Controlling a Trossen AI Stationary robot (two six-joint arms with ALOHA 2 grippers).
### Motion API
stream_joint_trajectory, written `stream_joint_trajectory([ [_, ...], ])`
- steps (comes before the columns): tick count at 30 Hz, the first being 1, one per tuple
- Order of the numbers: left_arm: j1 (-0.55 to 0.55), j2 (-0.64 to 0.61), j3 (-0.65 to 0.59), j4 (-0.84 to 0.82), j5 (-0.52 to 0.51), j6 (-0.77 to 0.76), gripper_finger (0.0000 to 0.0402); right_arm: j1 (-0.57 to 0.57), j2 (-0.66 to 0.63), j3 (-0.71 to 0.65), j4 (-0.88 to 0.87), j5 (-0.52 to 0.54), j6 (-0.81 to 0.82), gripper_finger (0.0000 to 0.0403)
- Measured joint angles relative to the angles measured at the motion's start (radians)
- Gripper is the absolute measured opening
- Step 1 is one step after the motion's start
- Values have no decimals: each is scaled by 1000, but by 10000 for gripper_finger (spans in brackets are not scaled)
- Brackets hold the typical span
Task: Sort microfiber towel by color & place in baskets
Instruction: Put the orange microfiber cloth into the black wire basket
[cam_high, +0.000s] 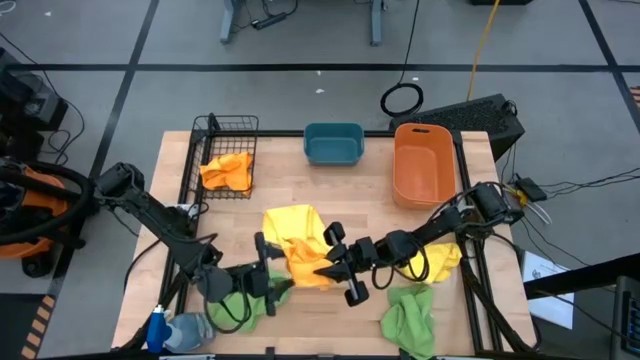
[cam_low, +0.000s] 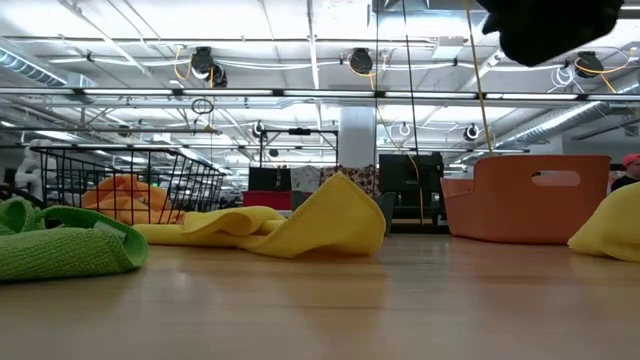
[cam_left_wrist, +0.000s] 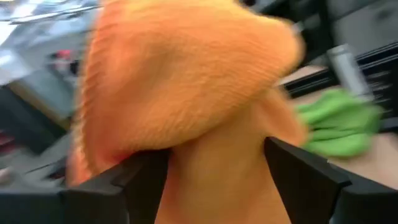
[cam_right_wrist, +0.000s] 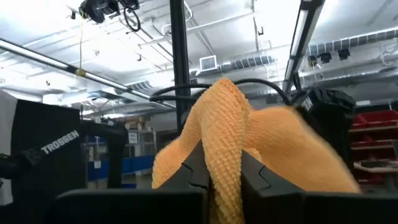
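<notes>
High view: only the right pincer (cam_high: 338, 262) grips the one orange microfiber towel (cam_high: 308, 270), hanging by the open left pincer above the wooden worktop (cam_high: 300, 185).

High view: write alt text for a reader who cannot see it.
Both tools, left and right, meet mid-table over an orange towel beside a yellow towel. Behind: black wire basket, teal tub, orange bin.

Black wire-mesh basket (cam_high: 228, 150) holding orange towel (cam_high: 226, 171). Teal tub (cam_high: 333, 144). Orange bin (cam_high: 424, 163). Yellow towel (cam_high: 292, 226) mid-table, another yellow towel (cam_high: 443, 259) near right arm. Green towels (cam_high: 411, 316) along near edge. Orange towel (cam_high: 305, 268) between dark tools. Table (cam_high: 280, 190) light wood, plank pattern.
</notes>
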Motion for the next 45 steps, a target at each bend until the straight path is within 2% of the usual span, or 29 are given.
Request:
stream_joint_trajectory([
  [2, 2, 0, 0, 0, 39, -27, 272, 0, 0, 30, -19, -1, -24, 18],
  [15, 16, 2, 0, 94, 31, -50, 272, 0, -2, 158, -182, 10, -187, 18],
  [19, 31, 2, 0, 95, 99, -82, 260, 0, -2, 162, -185, 11, -211, 18],
  [23, 48, 2, 0, 94, 203, -95, 194, 1, -2, 162, -197, 3, -213, 18],
  [27, 53, 2, -1, 71, 211, -62, 69, 1, -2, 162, -236, 5, -212, 26],
  [29, 51, 2, -2, 61, 212, -46, 22, 7, -3, 162, -259, 29, -201, 42],
  [34, 29, -13, -2, -12, 193, -50, 25, 34, -30, 164, -394, 161, -205, 117],
  [40, 4, -60, -3, -164, 56, -106, 13, 65, -121, 164, -739, 387, -180, 209],
  [45, 1, -116, -1, -333, -69, -198, 13, 76, -193, 161, -1044, 537, -146, 254],
])
